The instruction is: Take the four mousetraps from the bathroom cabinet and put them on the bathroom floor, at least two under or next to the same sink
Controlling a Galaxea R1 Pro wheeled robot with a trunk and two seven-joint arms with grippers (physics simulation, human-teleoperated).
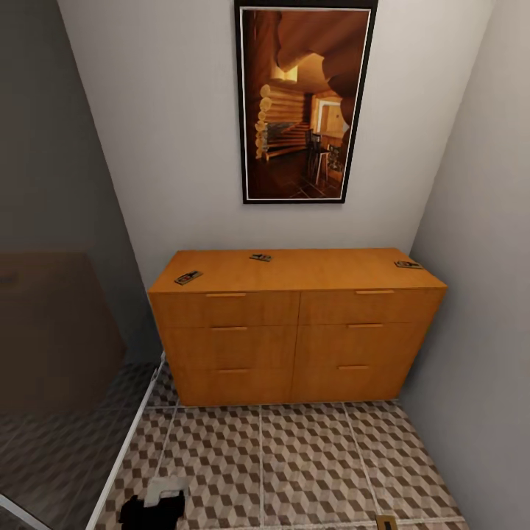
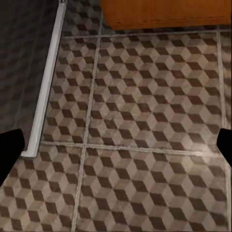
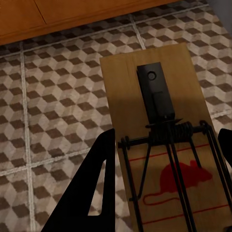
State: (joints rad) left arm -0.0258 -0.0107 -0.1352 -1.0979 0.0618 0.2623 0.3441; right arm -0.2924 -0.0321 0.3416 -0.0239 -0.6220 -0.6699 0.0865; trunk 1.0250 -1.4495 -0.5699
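Head view has me parked in front of the cabinet (image 1: 298, 324), the orange-brown one with bar handles, sitting against the white wall under a framed picture (image 1: 304, 103) of a wooden interior. Three mousetraps are lying on its top: one at the front left corner (image 1: 188, 277), one near the back middle (image 1: 260, 257), one at the far right end (image 1: 407, 264). All well apart from each other.

The fourth mousetrap (image 3: 162, 140) is in my right gripper (image 3: 164, 169). In the right wrist view the fingers (image 3: 89, 193) sit either side of the board, pinching it, with the red mouse print and dark spring bar facing the camera. A tan sliver at the bottom edge of the head view (image 1: 386, 522) looks like that same trap.

Left gripper (image 2: 116, 145) is hanging over the bathroom floor (image 2: 140, 121), fingers spread wide, nothing between them but cube-pattern tile. A pale metal rail (image 2: 47, 82) runs along the floor just beside it, with a dark glass panel (image 1: 51, 346) on my left.
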